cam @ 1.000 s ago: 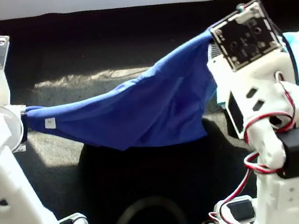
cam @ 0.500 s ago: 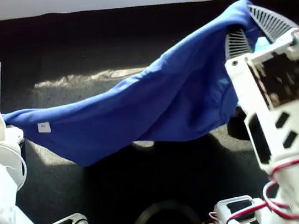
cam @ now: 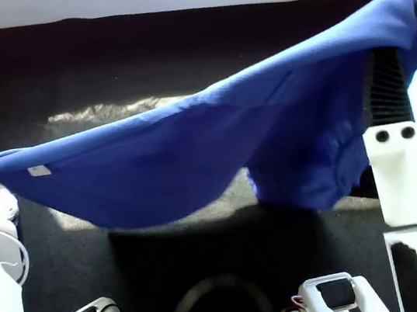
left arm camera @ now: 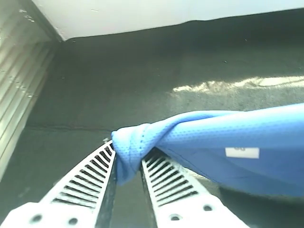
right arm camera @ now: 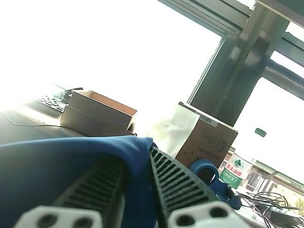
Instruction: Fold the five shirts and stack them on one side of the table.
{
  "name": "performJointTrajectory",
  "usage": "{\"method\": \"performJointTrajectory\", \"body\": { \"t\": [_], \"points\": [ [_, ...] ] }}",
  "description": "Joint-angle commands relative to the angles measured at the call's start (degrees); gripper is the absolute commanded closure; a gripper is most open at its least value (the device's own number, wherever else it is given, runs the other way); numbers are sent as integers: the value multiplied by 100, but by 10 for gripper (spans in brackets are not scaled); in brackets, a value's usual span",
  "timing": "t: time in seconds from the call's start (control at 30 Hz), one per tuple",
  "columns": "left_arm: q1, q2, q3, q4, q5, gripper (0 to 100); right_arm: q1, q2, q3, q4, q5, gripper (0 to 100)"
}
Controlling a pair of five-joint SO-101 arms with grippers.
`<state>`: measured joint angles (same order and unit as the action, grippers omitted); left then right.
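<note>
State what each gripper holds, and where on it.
Both hold the blue shirt: the left gripper pinches a bunched end, the right gripper the opposite end, cloth stretched between.

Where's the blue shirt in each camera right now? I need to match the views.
High view: shirt stretched in the air from the left edge to the top right corner.
Left wrist view: shirt end bunched between the left jaws, the rest stretching away.
Right wrist view: shirt close up, pinched between the right jaws.
Shared landmark: the shirt's white tag, in the high and left wrist views.
</note>
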<state>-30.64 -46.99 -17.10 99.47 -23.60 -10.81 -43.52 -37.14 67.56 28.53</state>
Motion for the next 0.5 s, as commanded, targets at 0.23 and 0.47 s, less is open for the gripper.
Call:
{"method": "performJointTrajectory", "body": {
  "t": [0.23,0.47],
  "points": [
    [-242,-4,-725,18,44,990,40,-31,-207,4,70,992],
    [-224,-629,-690,0,44,990,40,-479,-207,31,70,992]
  ]
}}
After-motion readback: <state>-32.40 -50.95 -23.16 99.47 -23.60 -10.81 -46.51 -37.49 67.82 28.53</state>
